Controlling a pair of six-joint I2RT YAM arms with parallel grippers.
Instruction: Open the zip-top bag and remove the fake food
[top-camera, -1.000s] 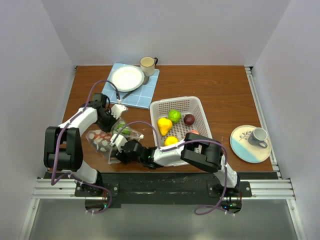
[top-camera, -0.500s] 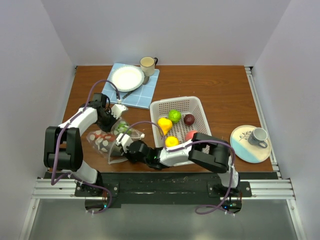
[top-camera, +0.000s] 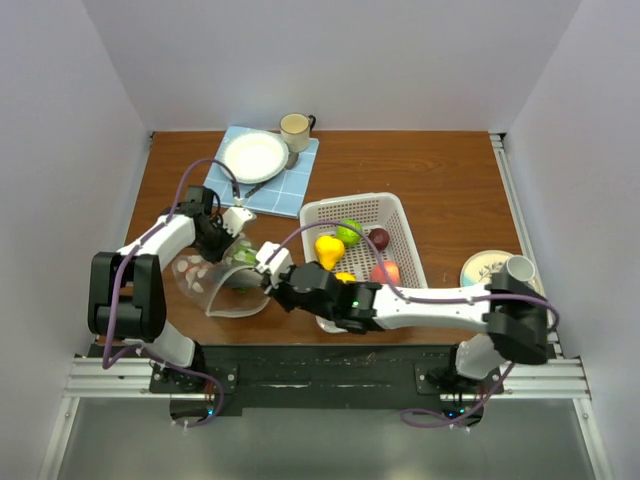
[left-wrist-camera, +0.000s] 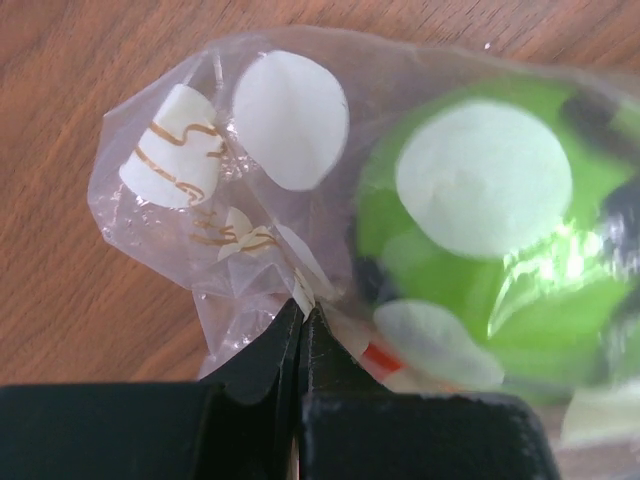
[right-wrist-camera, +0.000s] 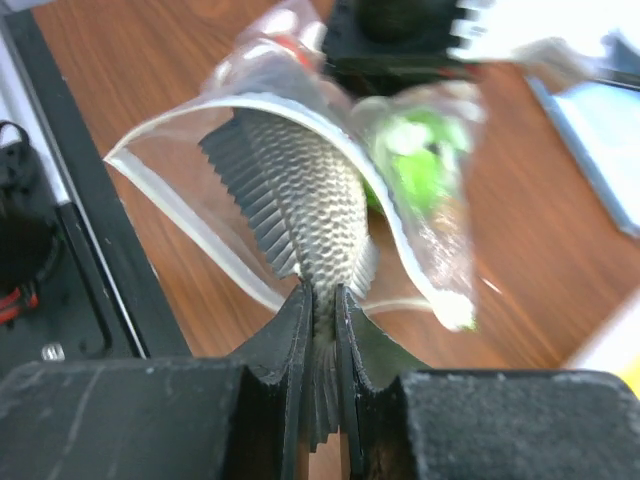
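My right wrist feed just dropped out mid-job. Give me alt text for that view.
The right hand is shut on the near end of a grey scaly fake fish whose far end lies inside the open zip-top bag. Deeper in the bag sits green fake food; the left hand pinches the bag's far end.

The left arm (top-camera: 150, 245) rises from its base at the near left, bends at the elbow and reaches up and to the right. Its wrist turns the left gripper (top-camera: 236, 222) toward the other arm, with the jaws pressed together on a fold of the zip-top bag (left-wrist-camera: 290, 105). The right arm (top-camera: 440, 305) folds at its elbow on the far right and stretches low and leftward along the near edge. The right gripper (top-camera: 264, 262) points up and left, its jaws pinched onto a grey scaly piece of fake food (right-wrist-camera: 305, 190).
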